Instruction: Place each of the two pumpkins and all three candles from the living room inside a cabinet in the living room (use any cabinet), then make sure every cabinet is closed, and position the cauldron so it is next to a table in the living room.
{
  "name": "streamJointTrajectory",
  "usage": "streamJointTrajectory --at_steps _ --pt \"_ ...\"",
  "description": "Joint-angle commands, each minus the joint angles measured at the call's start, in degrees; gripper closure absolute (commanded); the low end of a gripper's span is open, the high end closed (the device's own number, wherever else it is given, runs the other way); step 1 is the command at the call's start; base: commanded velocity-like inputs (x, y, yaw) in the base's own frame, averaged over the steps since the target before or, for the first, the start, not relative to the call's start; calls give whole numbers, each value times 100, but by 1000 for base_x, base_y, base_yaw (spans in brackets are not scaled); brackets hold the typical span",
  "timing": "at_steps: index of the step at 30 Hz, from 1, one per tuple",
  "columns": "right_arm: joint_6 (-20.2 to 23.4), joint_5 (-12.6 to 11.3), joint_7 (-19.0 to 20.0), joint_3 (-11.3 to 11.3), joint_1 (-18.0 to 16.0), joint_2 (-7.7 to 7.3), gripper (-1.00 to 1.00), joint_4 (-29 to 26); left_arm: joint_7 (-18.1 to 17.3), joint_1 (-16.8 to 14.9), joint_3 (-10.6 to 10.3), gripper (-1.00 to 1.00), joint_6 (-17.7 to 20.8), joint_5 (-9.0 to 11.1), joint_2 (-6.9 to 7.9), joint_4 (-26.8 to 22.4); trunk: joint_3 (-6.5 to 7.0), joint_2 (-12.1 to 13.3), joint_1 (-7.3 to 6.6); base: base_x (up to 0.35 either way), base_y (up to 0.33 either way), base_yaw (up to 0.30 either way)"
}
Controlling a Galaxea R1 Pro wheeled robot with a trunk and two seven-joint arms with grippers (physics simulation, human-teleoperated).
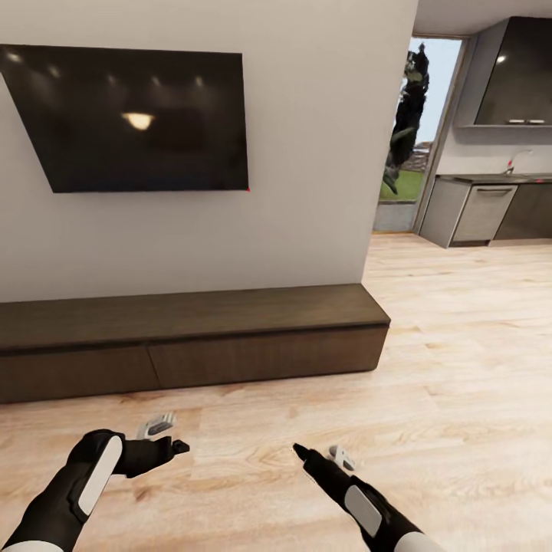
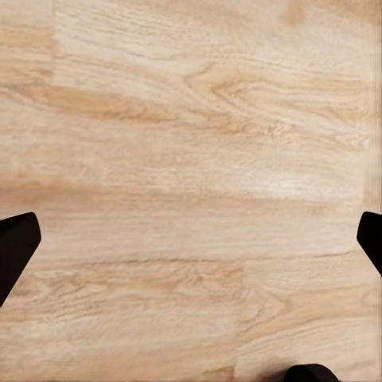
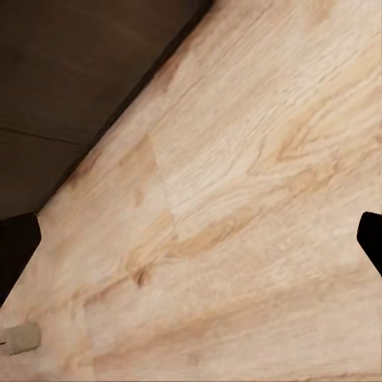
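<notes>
The cabinet [image 1: 192,341] is lying straight ahead of both pincers, low against the wall under the dark television [image 1: 134,119], with a strip of bare wooden floor [image 1: 429,368] separating it from them. Its long axis is running crosswise to the way the arms are reaching, so its front is facing the robot broadside, and its fronts are looking shut, with only a thin seam showing between two panels. The left pincer [image 1: 170,435] is hanging above the floor with its fingers spread wide and nothing between them; in the left wrist view the two dark fingertips [image 2: 16,251] are sitting at opposite edges over plain floorboards. The right pincer [image 1: 320,457] is likewise released and empty, and its wrist view is catching the dark cabinet front [image 3: 72,95] just beyond the fingers, off to one side. Both pincers are standing at a similar distance from the cabinet front; the left one is facing the middle of the unit, the right one its end nearer the kitchen doorway. No pumpkin, candle or cauldron is appearing here, so I judge the robot is still travelling and has nothing yet to stow.
</notes>
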Motion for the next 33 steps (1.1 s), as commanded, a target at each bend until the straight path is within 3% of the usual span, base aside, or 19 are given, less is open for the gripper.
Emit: streamJointTrajectory --at_steps 1,4,8,10,18,23,25,33 --pt "-37 -243 97 -3 -3 -24 -100 -1 -60 -1 12 -100 27 -7 0 -3 -24 -44 22 0 0 0" --pt "-47 -512 204 -93 -3 -144 -100 -46 -60 0 12 -100 30 28 1 -3 -77 -164 88 0 0 0" --pt "-66 -1102 294 -596 -3 -271 -100 -67 -60 0 6 -100 31 45 0 -1 -149 -325 175 0 0 0" --pt "-168 -1237 321 -734 -11 -278 -100 -89 -60 1 -1 -100 31 48 -4 3 -185 -405 219 0 0 0" --pt "-749 -1529 344 -859 -20 -282 -100 -478 -60 0 -8 -100 31 84 -7 8 -329 -726 395 0 0 0" --pt "-789 -2340 370 -863 -20 -284 -100 -744 -60 -2 -23 -100 30 260 -4 12 -419 -926 505 0 0 0" --pt "-793 -2543 409 -860 -20 -287 -100 -801 -60 -1 -19 -100 30 327 1 12 -454 -1006 549 0 0 0" --pt "-924 -2711 564 -859 -20 -273 -100 -907 -60 1 -47 -100 29 370 -6 15 -598 -1327 725 0 0 0"
